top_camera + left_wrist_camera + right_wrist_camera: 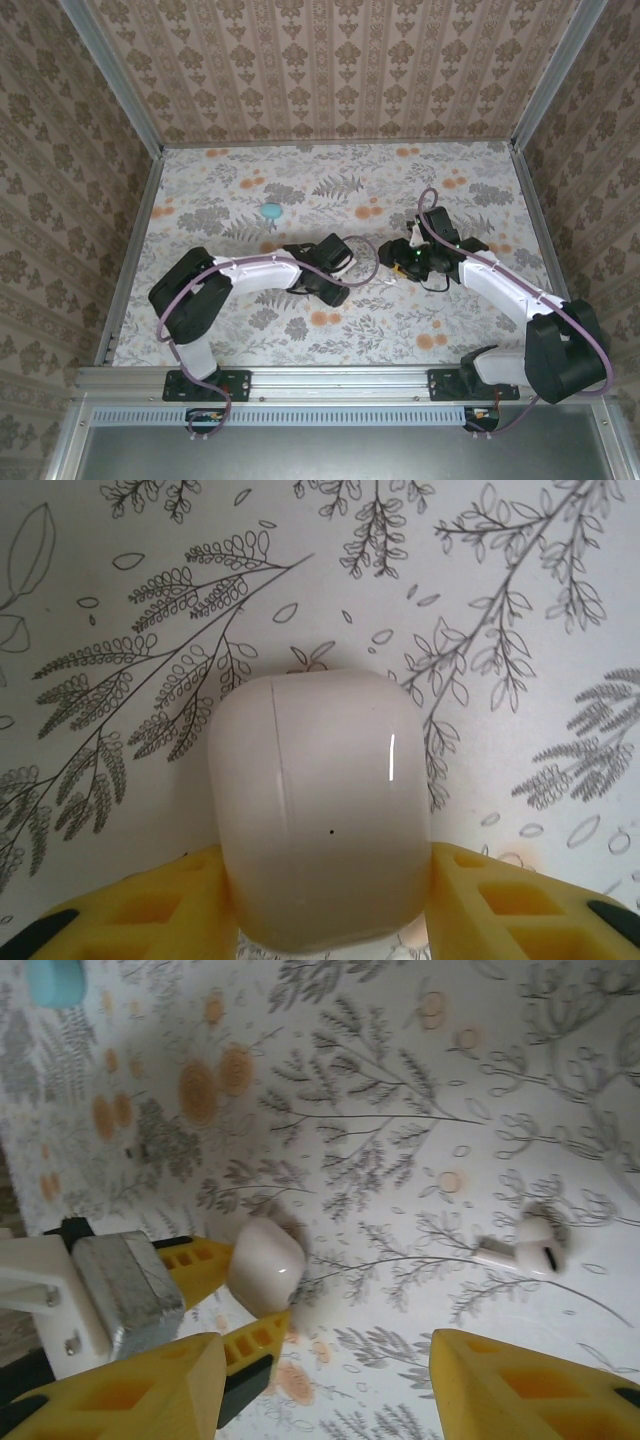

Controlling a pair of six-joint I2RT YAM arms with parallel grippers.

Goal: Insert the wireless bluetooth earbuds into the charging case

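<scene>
Left wrist view: the left gripper [325,900] pinches the closed white charging case [320,800] between its yellow fingers [150,915]. Hold it firm and level. The right gripper [330,1365] has its fingers spread apart, empty. Beyond one fingertip lies a white earbud [530,1248], likely the next pick.

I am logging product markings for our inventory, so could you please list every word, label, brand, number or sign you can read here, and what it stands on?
No text can be read anywhere in these pictures.
White charging case: blank, only a seam line and a tiny dark dot.
White earbuds: blurred, no marking legible.
Teal case: too small to tell.
Tablecloth: leaf and flower print only, no letters.
</scene>
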